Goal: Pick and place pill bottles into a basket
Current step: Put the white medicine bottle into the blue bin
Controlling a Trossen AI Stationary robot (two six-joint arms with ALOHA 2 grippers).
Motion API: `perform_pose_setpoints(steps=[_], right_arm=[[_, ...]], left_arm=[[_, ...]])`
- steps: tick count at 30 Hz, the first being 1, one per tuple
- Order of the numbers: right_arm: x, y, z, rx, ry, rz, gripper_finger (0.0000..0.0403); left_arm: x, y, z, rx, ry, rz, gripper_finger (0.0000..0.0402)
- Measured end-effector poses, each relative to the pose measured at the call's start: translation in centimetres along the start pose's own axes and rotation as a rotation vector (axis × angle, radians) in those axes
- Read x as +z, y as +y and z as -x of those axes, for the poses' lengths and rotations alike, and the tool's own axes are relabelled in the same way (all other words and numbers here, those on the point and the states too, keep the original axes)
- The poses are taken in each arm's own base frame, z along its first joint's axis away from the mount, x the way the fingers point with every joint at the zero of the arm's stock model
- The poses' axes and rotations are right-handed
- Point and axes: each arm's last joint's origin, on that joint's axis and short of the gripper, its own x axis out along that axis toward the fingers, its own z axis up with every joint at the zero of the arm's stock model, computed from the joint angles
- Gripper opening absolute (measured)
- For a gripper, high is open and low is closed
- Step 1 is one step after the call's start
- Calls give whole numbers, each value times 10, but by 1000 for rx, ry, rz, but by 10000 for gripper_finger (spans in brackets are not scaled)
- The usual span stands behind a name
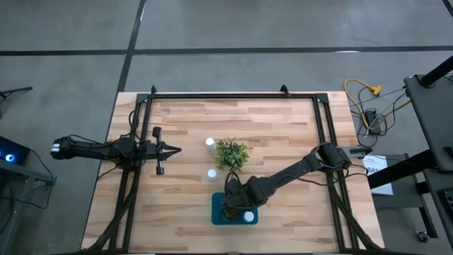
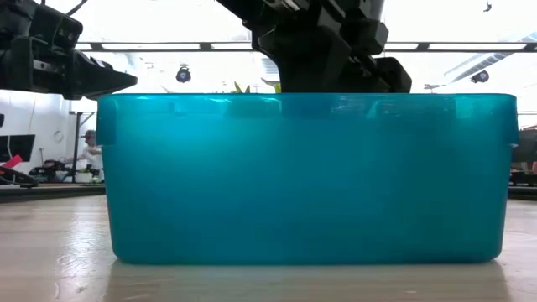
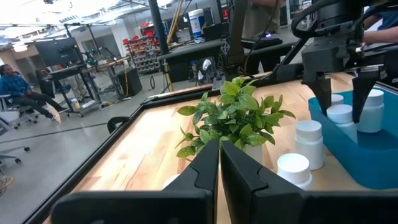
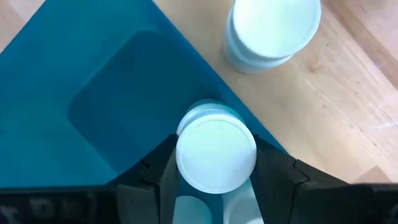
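Pill bottle (image 4: 216,154) sits clamped between the right gripper (image 4: 214,180) fingers over the basket (image 4: 93,106), so lower it straight before releasing.

In the high view we see our left arm stretched level across the left middle of the frame, its left gripper (image 1: 175,149) closed with the 2 fingers (image 3: 205,165) pressed together. Our right arm slants from right of center down to the lower middle, the right gripper (image 1: 234,206) pointing downward, fingers (image 4: 163,168) clamped on a white cap.

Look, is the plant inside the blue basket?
No, the plant stands on the table, beyond the basket's far edge.
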Motion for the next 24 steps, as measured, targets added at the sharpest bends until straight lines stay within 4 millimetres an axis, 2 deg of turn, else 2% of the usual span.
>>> perform_pose_setpoints(steps=[20, 24], right_arm=[[3, 1, -3, 31, -17, 40, 147], [3, 2, -3, 40, -17, 40, 173]], left_arm=[[0, 0, 0, 0, -2, 0, 1], [0, 0, 0, 0, -2, 0, 1]])
